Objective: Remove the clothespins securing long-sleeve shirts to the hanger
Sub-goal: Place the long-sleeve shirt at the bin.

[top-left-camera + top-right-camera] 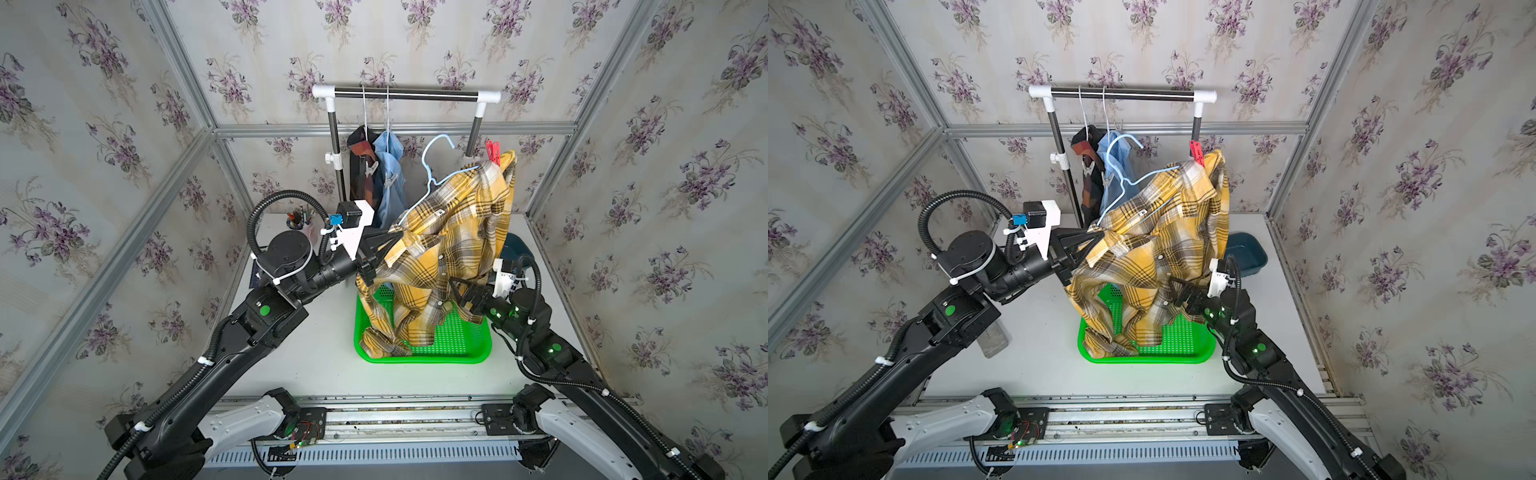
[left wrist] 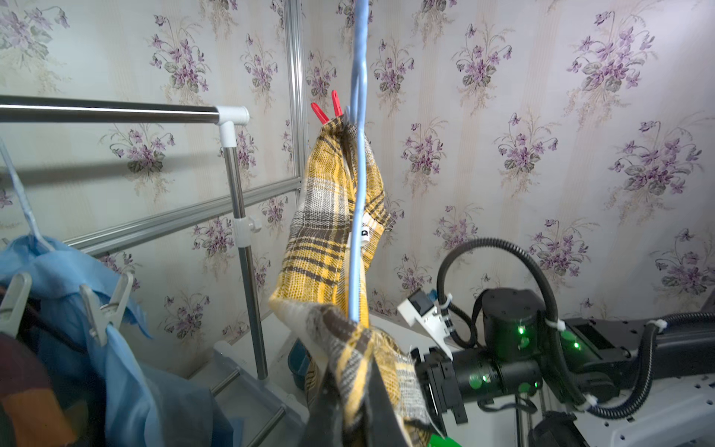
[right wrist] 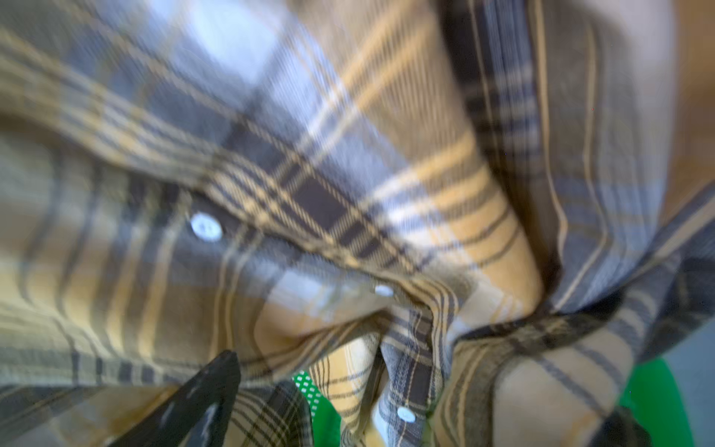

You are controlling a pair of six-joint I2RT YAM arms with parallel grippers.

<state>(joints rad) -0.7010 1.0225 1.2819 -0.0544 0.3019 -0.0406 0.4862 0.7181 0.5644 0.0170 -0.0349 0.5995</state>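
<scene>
Counter [image 1: 324, 374] white and broad, bearing all else. Rack [image 1: 405, 93] upright at the back edge. Left arm [image 1: 266, 316] stretched inward above the counter; right arm [image 1: 540, 332] lower, just beside the basket. Yellow shirt [image 1: 453, 241] off the rack, strung aslant in the air between the two arms, tail drooping into the green basket [image 1: 415, 358] at mid-counter. Blue shirt [image 1: 388, 178] and dark shirt [image 1: 359, 166] hanging side by side, touching, at the rack's left end. Tub [image 1: 515, 245] behind the yellow shirt, largely hidden. Hanger [image 2: 358, 77] pale blue, steeply tilted, hook clear of the bar, threaded through the yellow shirt's shoulders. Left jaws together, clamped on yellow shirt cloth at the hanger's low end. Right jaws wide apart, up against the shirt's hanging front; cloth between them or not, cannot tell, with only one finger [image 3: 201, 398] showing in the blurred right wrist view. Red pin [image 2: 336, 106] clipped over shirt and hanger at the high end, prongs pointing up. Grey pins [image 2: 101, 317] on the rack's clothes: one on the blue shirt, one on the dark shirt.
</scene>
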